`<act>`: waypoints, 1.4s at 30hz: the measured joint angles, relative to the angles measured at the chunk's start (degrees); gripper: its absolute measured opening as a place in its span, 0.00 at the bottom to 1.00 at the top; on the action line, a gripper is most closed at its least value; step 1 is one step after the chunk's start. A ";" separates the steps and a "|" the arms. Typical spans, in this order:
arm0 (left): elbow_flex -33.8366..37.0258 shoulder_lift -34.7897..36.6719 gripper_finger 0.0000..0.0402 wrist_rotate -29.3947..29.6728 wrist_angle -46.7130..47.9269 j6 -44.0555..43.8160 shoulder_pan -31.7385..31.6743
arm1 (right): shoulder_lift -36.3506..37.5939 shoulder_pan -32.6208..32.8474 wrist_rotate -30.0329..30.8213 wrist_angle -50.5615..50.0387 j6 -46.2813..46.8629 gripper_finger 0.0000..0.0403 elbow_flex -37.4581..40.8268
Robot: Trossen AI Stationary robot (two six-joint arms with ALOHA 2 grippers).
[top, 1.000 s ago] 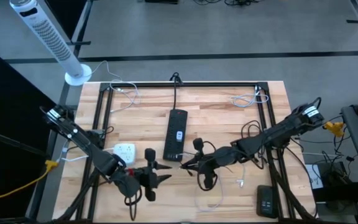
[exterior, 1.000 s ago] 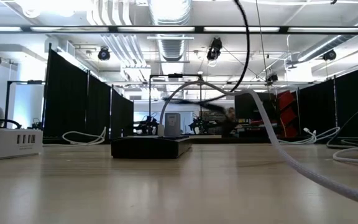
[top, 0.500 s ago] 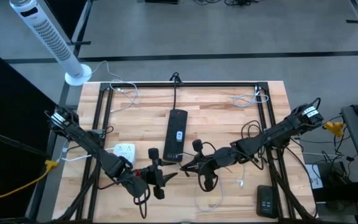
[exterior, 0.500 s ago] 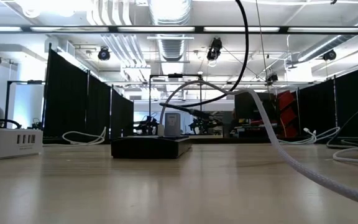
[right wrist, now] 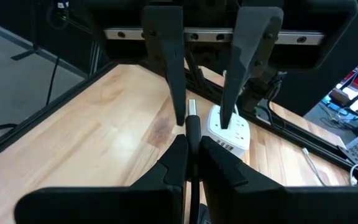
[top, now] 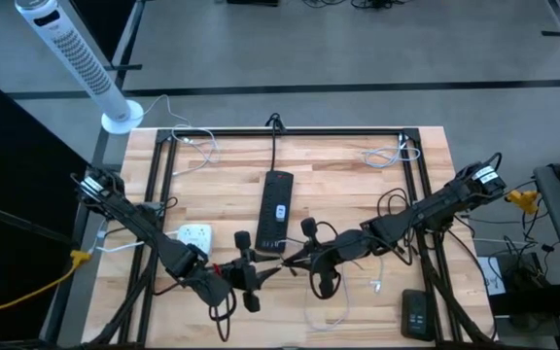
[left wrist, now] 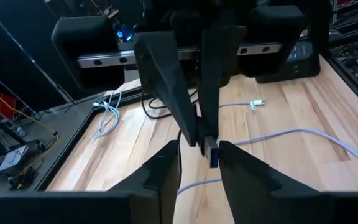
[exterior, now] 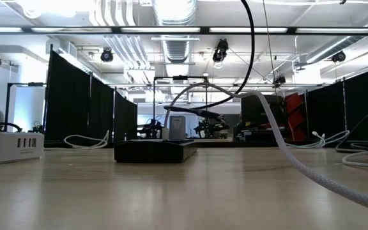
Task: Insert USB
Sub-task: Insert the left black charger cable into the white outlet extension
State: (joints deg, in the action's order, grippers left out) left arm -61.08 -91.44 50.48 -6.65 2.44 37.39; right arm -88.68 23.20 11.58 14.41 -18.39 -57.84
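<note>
The USB plug (right wrist: 192, 107) is pinched between the fingers of the right gripper (top: 288, 257), which is shut tight on it; the plug's metal tip sticks out past the fingertips and its black cable (left wrist: 303, 134) trails away behind. In the high view this places the plug near the table's front middle, just off the near end of the black power strip (top: 276, 209).

The plug's long axis runs along the right gripper's reach, pointing toward roughly 9 o'clock in the high view, straight at the left gripper (top: 257, 274), which faces it from about 8 o'clock with the two sets of fingertips almost meeting. In the left wrist view the plug's dark body sits right at the gap of the left fingers (left wrist: 163, 171), which stand partly open around it; whether they are touching it I cannot tell.

The white USB charging hub (top: 194, 235) lies further along at about 9 o'clock from the plug, past the left gripper, well apart from it. Judging by this layout, the next move depends on the left arm, the nearer one to the hub, taking or steadying the plug.
</note>
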 joint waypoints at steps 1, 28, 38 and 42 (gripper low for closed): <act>0.00 0.00 0.23 -0.03 0.06 -0.02 -0.01 | 0.00 0.00 0.12 -0.02 -0.03 0.04 0.00; 0.13 0.00 0.01 14.01 -0.49 -5.29 7.79 | 1.55 0.19 1.18 -0.58 0.84 0.41 -0.02; 0.13 0.23 0.01 28.62 1.67 -11.76 19.89 | -4.11 -0.43 -6.84 37.44 -3.16 0.40 9.40; 0.15 1.28 0.01 29.43 6.10 -19.94 22.19 | -11.53 -1.72 -7.68 49.08 0.53 0.37 8.90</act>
State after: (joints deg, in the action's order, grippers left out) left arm -60.93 -90.16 79.91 -0.55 -17.50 59.58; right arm -100.22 21.48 3.91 63.49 -17.86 -48.95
